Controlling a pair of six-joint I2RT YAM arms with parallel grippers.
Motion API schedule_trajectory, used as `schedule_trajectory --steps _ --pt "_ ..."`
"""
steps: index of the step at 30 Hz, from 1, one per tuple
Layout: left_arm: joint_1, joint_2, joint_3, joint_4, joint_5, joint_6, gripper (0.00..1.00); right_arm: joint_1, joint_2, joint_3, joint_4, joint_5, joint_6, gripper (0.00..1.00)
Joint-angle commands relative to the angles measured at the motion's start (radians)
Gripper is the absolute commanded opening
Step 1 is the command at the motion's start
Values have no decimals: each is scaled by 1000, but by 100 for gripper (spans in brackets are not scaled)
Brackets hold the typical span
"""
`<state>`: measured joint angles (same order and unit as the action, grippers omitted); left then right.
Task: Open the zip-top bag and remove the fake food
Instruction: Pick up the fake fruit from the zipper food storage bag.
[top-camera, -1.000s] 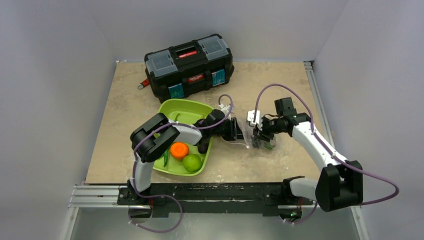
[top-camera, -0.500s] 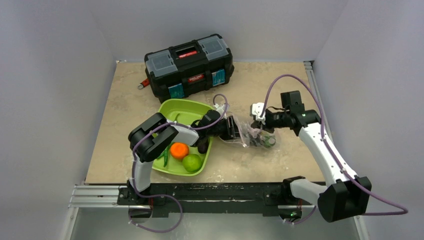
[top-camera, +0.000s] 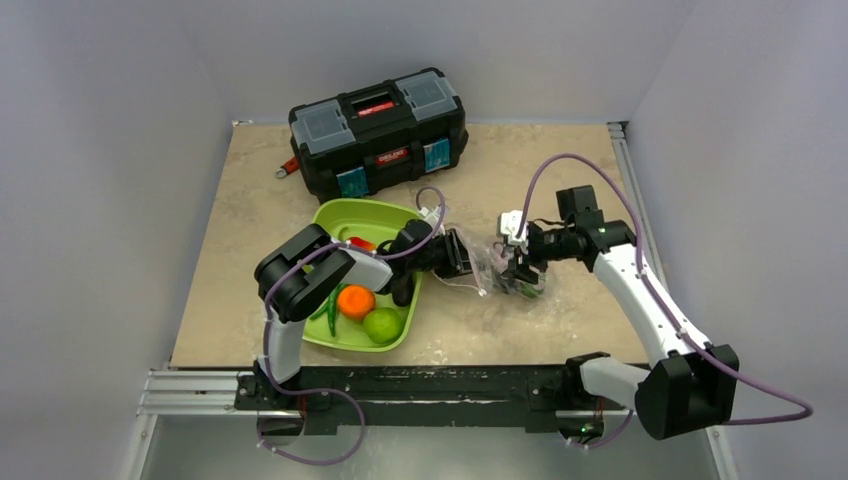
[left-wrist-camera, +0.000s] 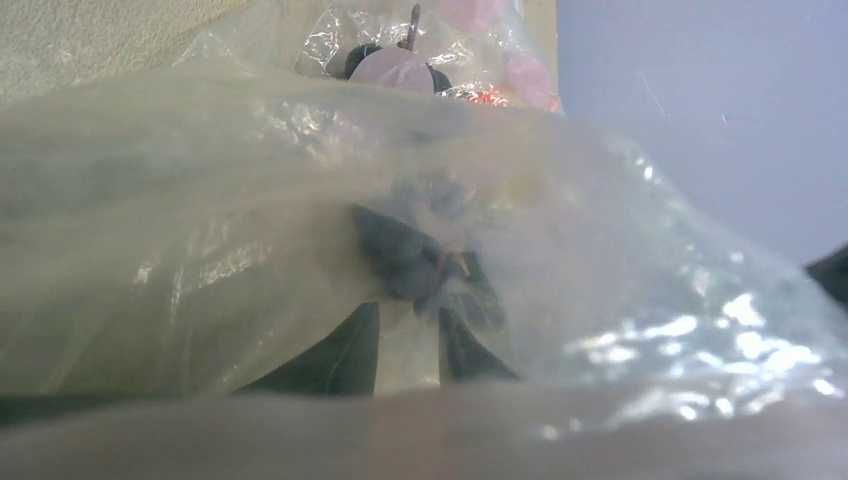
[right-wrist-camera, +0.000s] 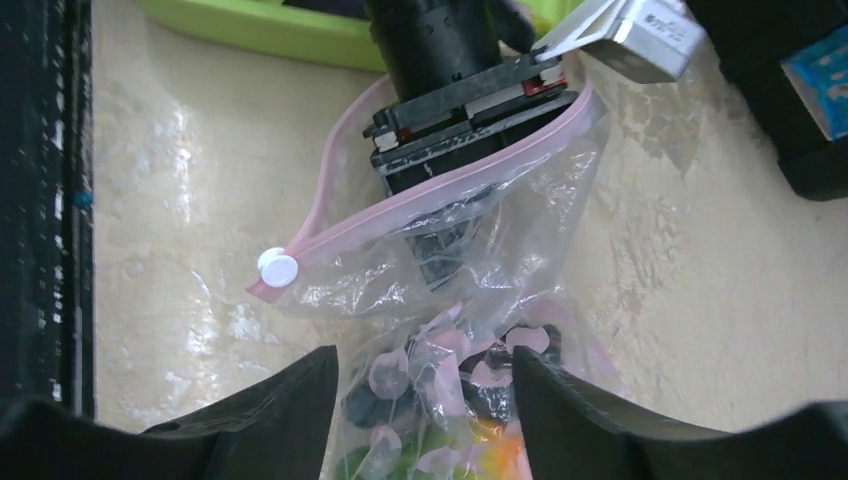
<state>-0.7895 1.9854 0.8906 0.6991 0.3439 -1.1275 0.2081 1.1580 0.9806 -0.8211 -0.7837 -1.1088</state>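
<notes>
Inside the zip-top bag (right-wrist-camera: 540, 190), left gripper (right-wrist-camera: 445, 258) — hold unclear; right gripper (right-wrist-camera: 425, 360) wide astride it.

R fingers (top-camera: 520, 274) rose and opened over zip-top bag (top-camera: 489, 262).

Bag (right-wrist-camera: 480, 260) was clear, with pink zip strip (right-wrist-camera: 520, 140) and pale pink spots. Tray (top-camera: 378, 214) lime green. Orange (top-camera: 356, 300) bright orange, lime (top-camera: 383, 325) green. Toolbox (top-camera: 380, 135) black, red label. Tabletop (top-camera: 560, 160) was beige, marbled.
</notes>
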Motion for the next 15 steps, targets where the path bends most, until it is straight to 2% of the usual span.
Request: schedule_trajectory --steps 1,4,7,8,10,11,15 --pt "9 2 50 10 5 -24 25 33 10 -80 142 108 40 71" --pt "5 10 82 -23 10 -14 21 62 64 -107 245 190 84 74" --pt "0 7 105 -75 6 9 21 80 122 -111 306 249 106 67" --pt "-3 7 111 -92 3 16 21 88 134 -108 312 252 109 58" --pt "-5 9 120 -125 -13 25 23 100 154 -85 292 231 112 9" --pt "-5 9 121 -137 -27 26 25 102 157 -70 280 206 122 0" --pt "-3 10 96 -116 -69 23 29 102 57 -50 301 65 176 0"
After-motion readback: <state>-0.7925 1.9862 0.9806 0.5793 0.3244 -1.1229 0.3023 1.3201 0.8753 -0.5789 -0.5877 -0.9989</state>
